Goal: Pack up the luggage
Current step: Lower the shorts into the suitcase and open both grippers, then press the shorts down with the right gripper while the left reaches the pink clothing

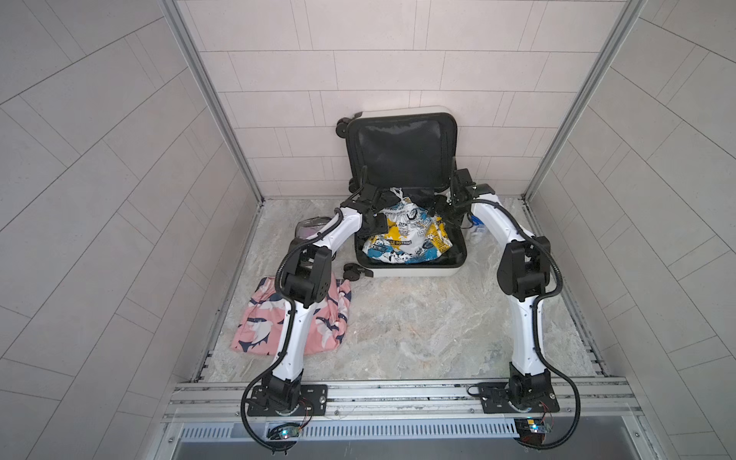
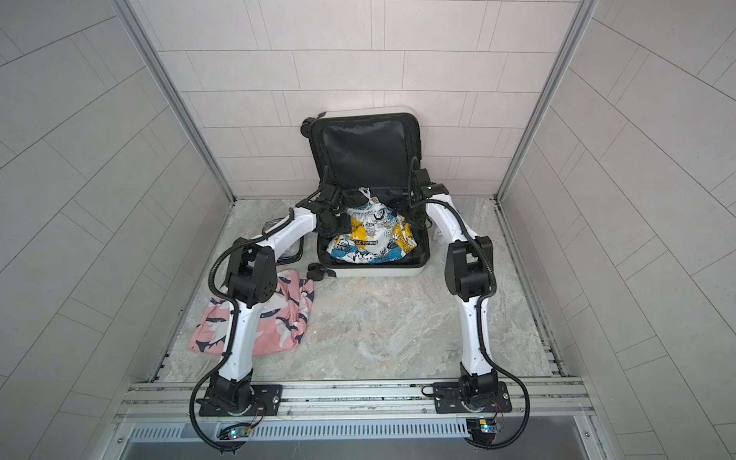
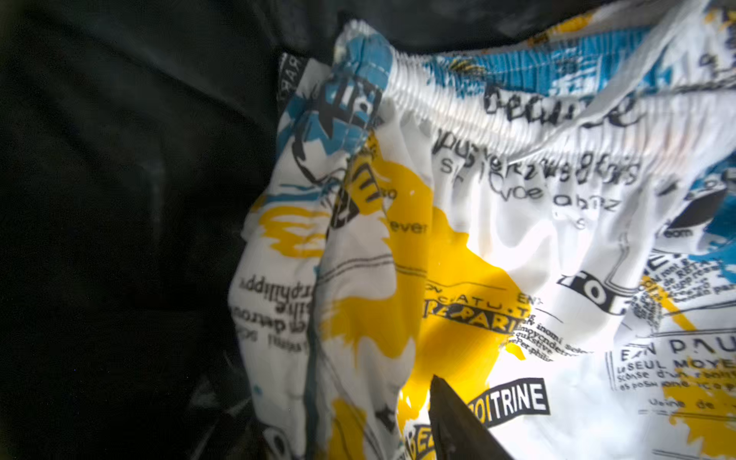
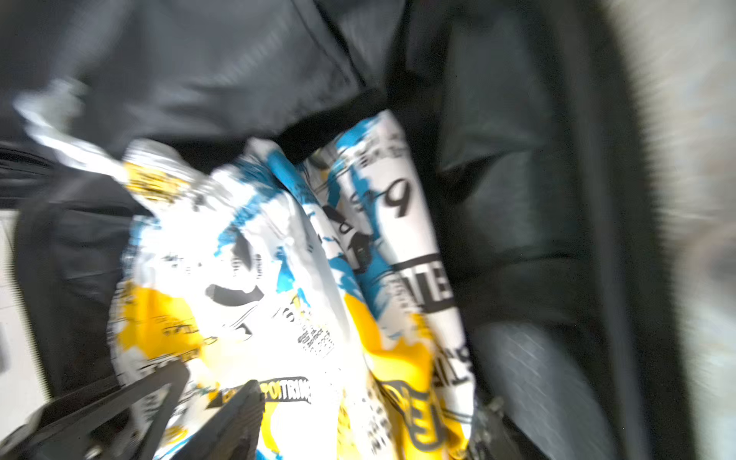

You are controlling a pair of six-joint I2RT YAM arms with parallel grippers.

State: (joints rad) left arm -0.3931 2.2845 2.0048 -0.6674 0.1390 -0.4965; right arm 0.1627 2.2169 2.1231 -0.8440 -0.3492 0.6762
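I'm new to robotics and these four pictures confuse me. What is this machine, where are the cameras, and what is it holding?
Two white robot arms work on a marble table. Two pictures look down from overhead; two come from cameras on the wrists. The white luggage lies open, lid upright, with printed shorts inside. A pink garment and a clear pouch lie outside it. The right tool looks open over the shorts, holding nothing; the left tool is there too, its grip unclear.

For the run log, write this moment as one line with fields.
stage: packing | luggage: open, lid upright | printed shorts: inside luggage | right gripper: open over shorts | left gripper: state unclear | pink garment: outside luggage
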